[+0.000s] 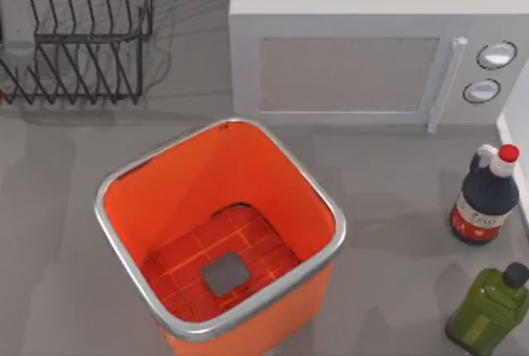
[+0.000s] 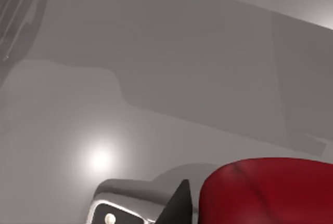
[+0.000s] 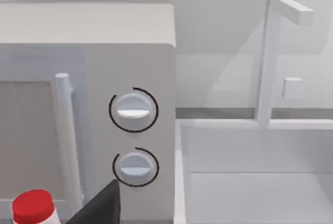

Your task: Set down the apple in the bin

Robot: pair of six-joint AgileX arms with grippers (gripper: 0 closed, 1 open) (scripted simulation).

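The apple (image 2: 270,190) sits right at the left end effector (image 2: 208,206) in the left wrist view — a glossy red curve pressed against a dark fingertip (image 2: 179,203), with grey tabletop (image 2: 78,109) beyond. It looks held, though the second finger is out of frame, so I cannot tell how firmly or how wide the jaws stand. From above, the bin (image 1: 216,125) stands open at centre, its orange walls and silver rim framing a tiled floor with a grey square; nothing lies in it. Judging by its look, the apple is light, rigid and smooth-skinned, so it could slip under a loose pinch; a hold across its widest girth, clear of the dimpled top, would suit it best, and a low release would spare it a bruise. The right end effector (image 3: 96,208) faces the microwave (image 3: 88,78) near the sauce bottle (image 3: 32,206); whether its fingers are spread or closed I cannot tell.
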